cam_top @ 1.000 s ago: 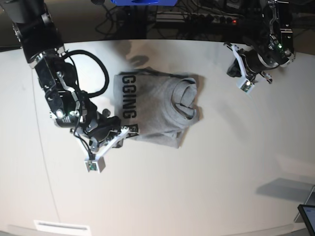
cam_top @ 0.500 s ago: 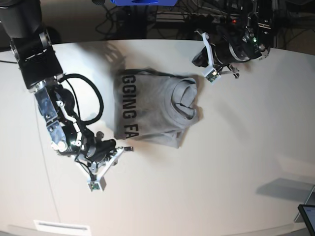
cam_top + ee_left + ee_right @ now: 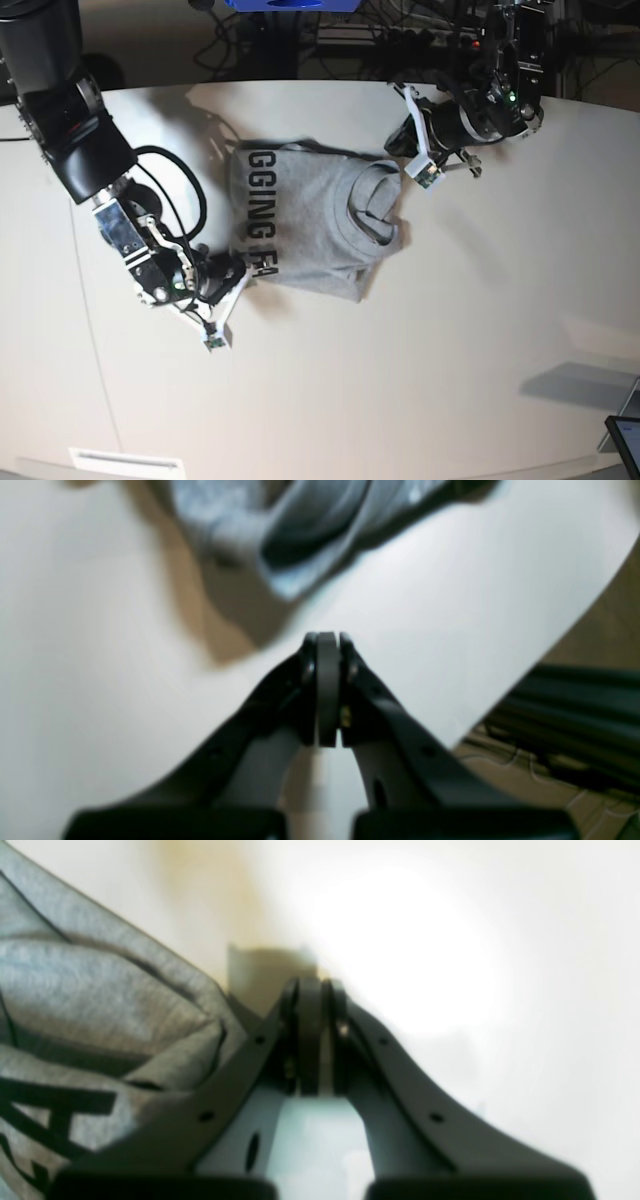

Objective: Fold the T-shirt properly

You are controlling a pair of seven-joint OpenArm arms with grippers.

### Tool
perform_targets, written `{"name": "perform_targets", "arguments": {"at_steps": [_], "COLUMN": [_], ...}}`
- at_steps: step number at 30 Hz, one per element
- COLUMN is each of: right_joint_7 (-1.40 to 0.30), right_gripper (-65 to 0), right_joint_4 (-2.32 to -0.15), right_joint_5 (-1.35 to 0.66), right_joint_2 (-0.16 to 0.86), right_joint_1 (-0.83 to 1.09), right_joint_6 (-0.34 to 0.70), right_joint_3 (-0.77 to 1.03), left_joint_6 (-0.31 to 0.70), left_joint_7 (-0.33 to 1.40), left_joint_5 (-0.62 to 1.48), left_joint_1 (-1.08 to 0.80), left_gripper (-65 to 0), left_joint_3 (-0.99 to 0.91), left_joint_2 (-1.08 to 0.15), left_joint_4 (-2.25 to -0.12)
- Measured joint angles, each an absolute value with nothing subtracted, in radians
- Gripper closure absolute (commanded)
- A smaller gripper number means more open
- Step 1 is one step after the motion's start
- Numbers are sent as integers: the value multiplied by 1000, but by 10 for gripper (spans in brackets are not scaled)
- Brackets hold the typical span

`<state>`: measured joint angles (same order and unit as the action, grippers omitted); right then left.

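Note:
The heather-grey T-shirt [image 3: 310, 220] lies folded into a rough rectangle mid-table, with black capital letters along its left edge and a rolled fold at its right. My left gripper [image 3: 399, 141] is shut and empty, hovering just off the shirt's upper right corner. In the left wrist view the shut gripper [image 3: 327, 642] has the blurred T-shirt [image 3: 300, 535] ahead of it. My right gripper [image 3: 242, 268] is shut beside the shirt's lower left corner. The right wrist view shows this gripper [image 3: 312, 987] empty, with the lettered T-shirt [image 3: 90, 1010] at its left.
The white table [image 3: 450, 350] reaches a back edge where cables and dark gear [image 3: 340, 40] lie. A dark device corner [image 3: 625, 440] shows at the lower right. A dark floor strip [image 3: 575, 715] lies beyond the table edge in the left wrist view.
My left arm swung in from the right to the shirt's upper right corner. My right gripper drew back from the lower left corner, then returned beside it. The shirt kept its shape.

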<state>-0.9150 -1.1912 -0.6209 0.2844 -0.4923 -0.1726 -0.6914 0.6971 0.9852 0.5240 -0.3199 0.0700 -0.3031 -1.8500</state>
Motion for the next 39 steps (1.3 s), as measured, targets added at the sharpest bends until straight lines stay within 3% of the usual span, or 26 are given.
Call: {"name": "perform_targets", "arguments": {"at_steps": [10, 16, 23, 31, 39], "right_joint_7": [-864, -888, -939, -936, -988], "right_gripper": [-30, -30, -30, -30, -30], "right_joint_4": [-1208, -1338, -1435, -1528, -1661], "right_joint_5": [-608, -598, -602, -601, -617], "right_joint_2": [290, 308, 316, 321, 323], "right_joint_1": [-448, -375, -322, -240, -107], "right_joint_6": [-174, -185, -307, -308, -306], "right_joint_3": [-680, -680, -679, -678, -575], "left_joint_6": [707, 705, 705, 700, 697], "left_joint_7": [948, 976, 994, 989, 986], "left_joint_5": [381, 343, 327, 328, 322], "left_joint_1": [-166, -103, -23, 103, 233], "left_gripper": [0, 0, 0, 0, 0], "left_joint_3": [68, 68, 68, 73, 242], "left_joint_2": [-239, -239, -242, -242, -237], "left_joint_4": [-1709, -1688, -1641, -1496, -1408]}}
